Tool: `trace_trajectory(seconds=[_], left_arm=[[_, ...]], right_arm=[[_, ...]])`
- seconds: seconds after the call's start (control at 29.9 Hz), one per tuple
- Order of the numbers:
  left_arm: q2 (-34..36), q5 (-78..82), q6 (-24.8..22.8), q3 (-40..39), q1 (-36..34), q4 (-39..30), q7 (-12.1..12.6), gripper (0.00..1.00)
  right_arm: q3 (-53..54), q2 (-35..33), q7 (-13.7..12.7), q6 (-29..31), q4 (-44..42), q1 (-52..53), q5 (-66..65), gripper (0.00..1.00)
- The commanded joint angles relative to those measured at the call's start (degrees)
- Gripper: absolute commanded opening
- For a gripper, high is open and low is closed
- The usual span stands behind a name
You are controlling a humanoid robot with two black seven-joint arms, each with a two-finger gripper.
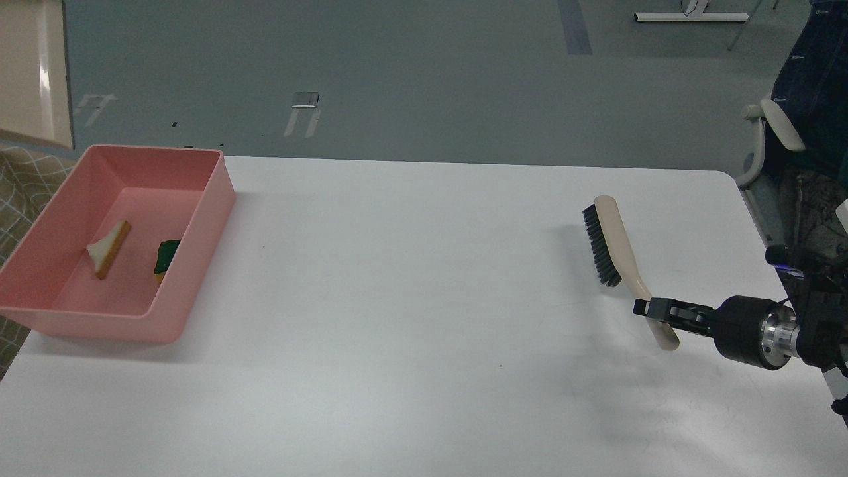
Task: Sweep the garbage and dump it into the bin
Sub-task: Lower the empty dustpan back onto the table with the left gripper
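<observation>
- Head view, right side: my right arm comes in low from the right edge, forearm running nearly level across the white table, silver wrist ring showing, its far end pointing left.
- My right gripper sits right at the handle end of the beige brush; the black fingers overlap the handle, narrow, and clamp it.
- The brush is held just above the table, bristles facing left, head toward the far edge, handle toward me.
- Head view, left side: the pink bin rests on the table's far left corner.
- Both scraps are inside it, on the floor: the pale bread slice with its tan edge at left-centre, and the bent piece just beside it to the right, dark green side up, a sliver of yellow below. They are apart, not touching.
- Up in the top left corner, the beige dustpan hangs in the air above and behind the bin, steeply tilted.
- My left gripper is out of sight beyond the edge.
</observation>
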Motion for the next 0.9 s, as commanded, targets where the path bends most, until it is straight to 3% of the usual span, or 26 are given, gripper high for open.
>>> trace_trajectory(seconds=[0.0, 0.1, 0.23, 0.37, 0.7, 0.87], left_arm=[[-3.8, -2.3, -3.6, 2.1, -5.7, -3.6, 4.7, 0.00], [-9.3, -2.2, -3.6, 5.2, -8.9, -6.4, 8.1, 0.00], [-16.0, -1.6, -2.0, 9.6, -11.6, -7.9, 9.9, 0.00], [-22.8, -1.5, 2.8, 18.7, -16.5, -8.4, 12.0, 0.00], [-34.7, -1.4, 10.0, 33.7, -19.6, -8.4, 12.4, 0.00], [-38.8, -1.4, 15.9, 39.8, -19.0, -7.7, 11.5, 0.00]], right_arm=[[-0.5, -0.1, 0.0, 0.0, 0.1, -0.2, -0.1, 0.00], [-0.5, -0.1, 0.0, 0.0, 0.1, -0.2, -0.1, 0.00], [-0.5, -0.1, 0.0, 0.0, 0.1, -0.2, -0.1, 0.00], [-0.5, -0.3, 0.0, 0.0, 0.1, -0.2, -0.2, 0.00], [-0.6, -0.4, 0.0, 0.0, 0.1, -0.5, -0.1, 0.00], [-0.6, -0.3, 0.0, 0.0, 0.1, -0.4, -0.1, 0.00]])
